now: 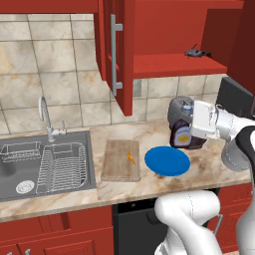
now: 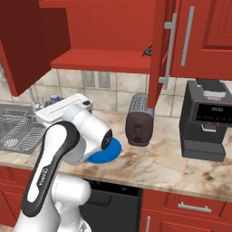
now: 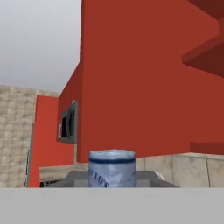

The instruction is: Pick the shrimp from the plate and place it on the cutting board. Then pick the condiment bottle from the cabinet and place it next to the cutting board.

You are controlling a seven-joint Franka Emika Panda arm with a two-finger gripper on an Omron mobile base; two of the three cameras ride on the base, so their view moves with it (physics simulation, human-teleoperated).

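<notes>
Dark-brown condiment bottle (image 1: 182,135) held in fingers (image 1: 175,130) | cap lettering unreadable

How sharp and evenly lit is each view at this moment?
Left base view: even flat light, the shrimp crisp on the cutting board. Right base view: soft sheen on the toaster. Hand view: the condiment bottle cap close up, its lettering blurred.
</notes>
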